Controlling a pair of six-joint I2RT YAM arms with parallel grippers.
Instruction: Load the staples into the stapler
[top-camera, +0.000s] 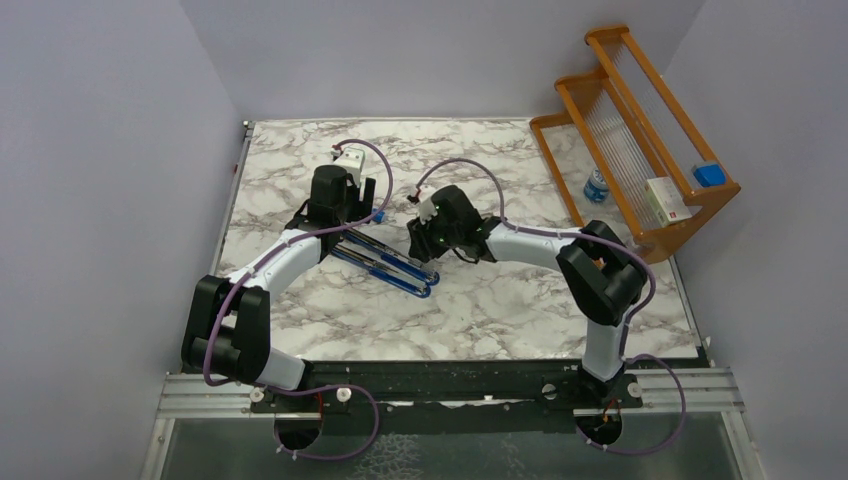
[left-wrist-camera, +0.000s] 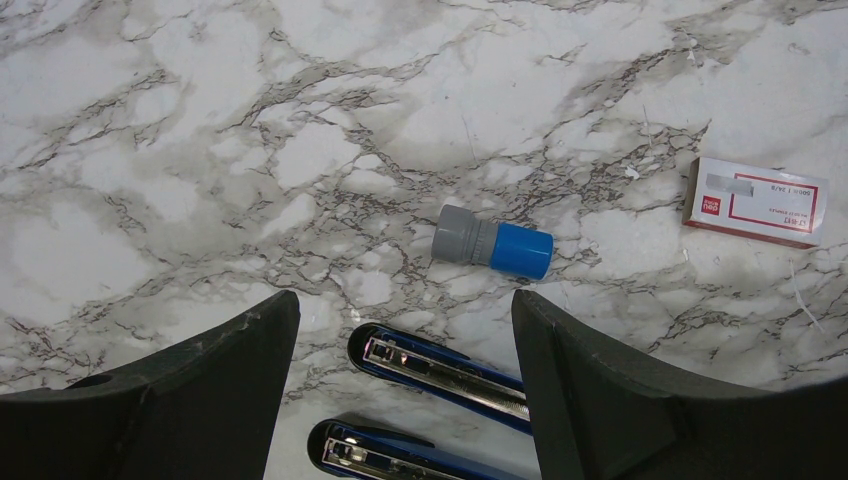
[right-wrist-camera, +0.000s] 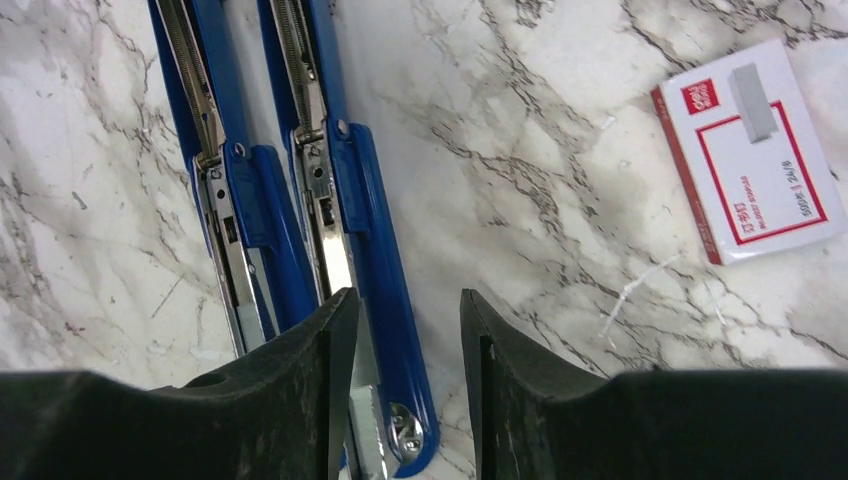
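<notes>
— Where's the staple box (left-wrist-camera: 757, 200)?
— Flat on the marble table (top-camera: 300, 150), upper right in both wrist views, well apart from the two blue staplers. Those lie opened out, side by side.
— And the fingers?
— Left gripper (left-wrist-camera: 405, 310) is spread wide and holds nothing. Right gripper (right-wrist-camera: 405, 320) is parted narrowly, with one stapler end showing in the gap.

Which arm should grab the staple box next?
Probably the right. The staple box looks nearer in its wrist view, just beyond the open right gripper; for the left gripper it's far off sideways.
</notes>
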